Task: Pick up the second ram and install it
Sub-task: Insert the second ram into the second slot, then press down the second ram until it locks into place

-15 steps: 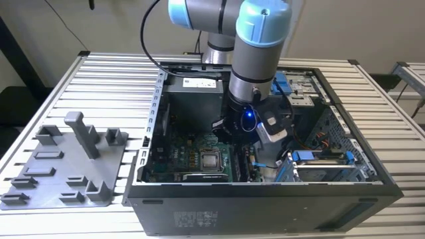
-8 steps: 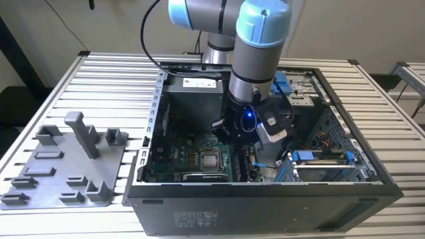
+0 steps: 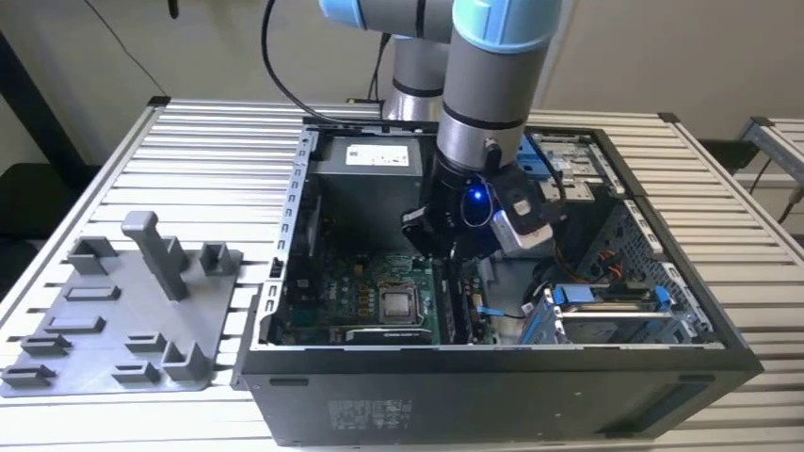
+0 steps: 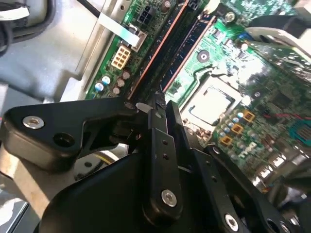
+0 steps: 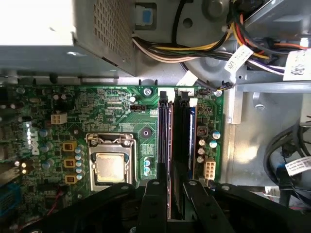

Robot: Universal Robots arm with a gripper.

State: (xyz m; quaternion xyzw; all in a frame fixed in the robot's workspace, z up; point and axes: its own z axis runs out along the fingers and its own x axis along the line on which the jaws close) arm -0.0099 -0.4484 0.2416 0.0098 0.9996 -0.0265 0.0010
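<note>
The end effector point(image 5: 171, 196) grips the second ram point(image 5: 170, 145) over its slot; it should stay square and be pressed down evenly.

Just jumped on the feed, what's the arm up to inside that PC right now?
The arm has its end effector down inside the open computer case, right over the memory slots next to the silver processor chip. The fingers straddle a slot holding a dark ram. Whether it is fully seated can't be judged.
</note>
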